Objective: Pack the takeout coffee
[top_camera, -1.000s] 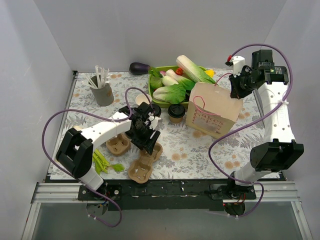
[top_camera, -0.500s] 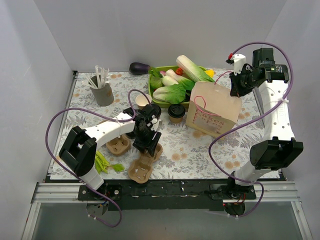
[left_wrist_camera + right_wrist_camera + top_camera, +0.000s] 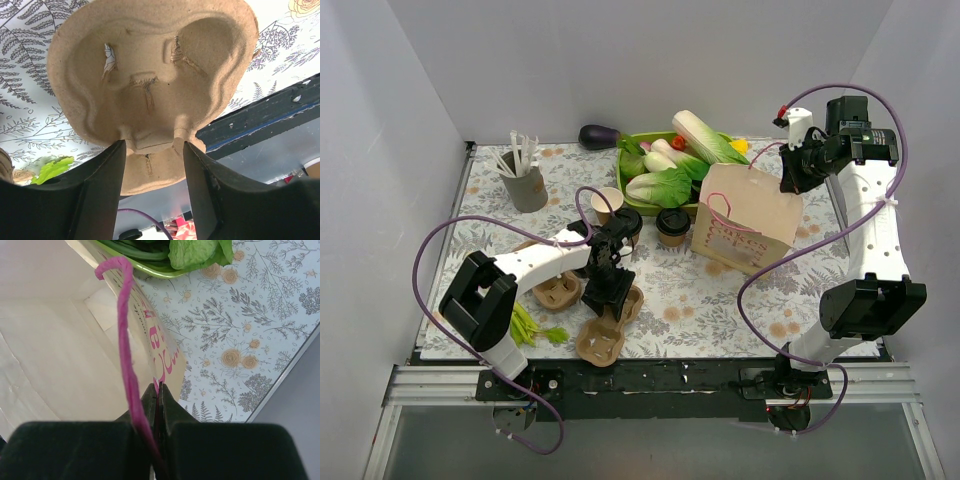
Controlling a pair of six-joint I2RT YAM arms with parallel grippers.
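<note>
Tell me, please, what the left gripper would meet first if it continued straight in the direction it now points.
The brown pulp cup tray. The left gripper points down at it, a finger on each side of its narrow middle; how near is unclear.

Your left arm stretches low toward the middle, left gripper aimed down with jaws apart. Your right arm rears high, right gripper clamped tight on a pink twisted-cord handle.
</note>
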